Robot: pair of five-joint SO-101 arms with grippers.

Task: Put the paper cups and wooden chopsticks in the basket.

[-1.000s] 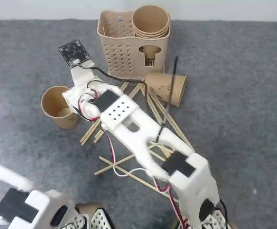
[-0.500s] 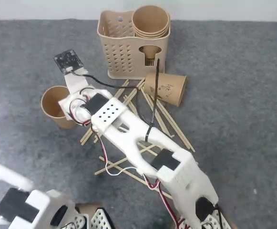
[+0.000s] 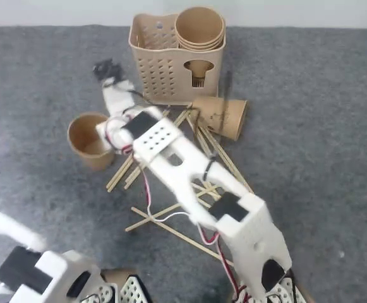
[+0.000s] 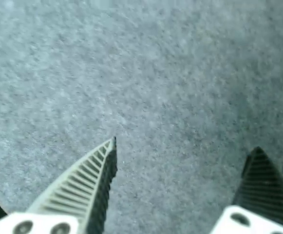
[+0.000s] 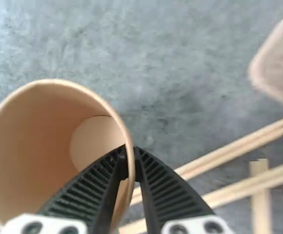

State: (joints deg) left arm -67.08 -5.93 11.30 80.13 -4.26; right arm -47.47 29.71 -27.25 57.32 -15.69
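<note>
Tan cup (image 5: 34,136) is pinched at its rim by my right gripper (image 5: 129,151) and stands upright. My left gripper (image 4: 185,146) gapes wide over grey carpet (image 4: 180,58). One second cup (image 3: 221,117) lies sideways beside the basket (image 3: 164,69), which holds one cup stack (image 3: 199,28). Chopsticks (image 5: 238,144) are scattered nearby, too tangled to count.

No legible text or numbers.

At 12 o'clock, the perforated basket (image 3: 164,76) is smooth, matt beige plastic. The upright paper cup (image 3: 85,136) at 9 o'clock is dull brown paper. The chopsticks (image 5: 229,148) are pale bare wood. The grey table cover (image 3: 309,126) looks fuzzy, felt-like.
</note>
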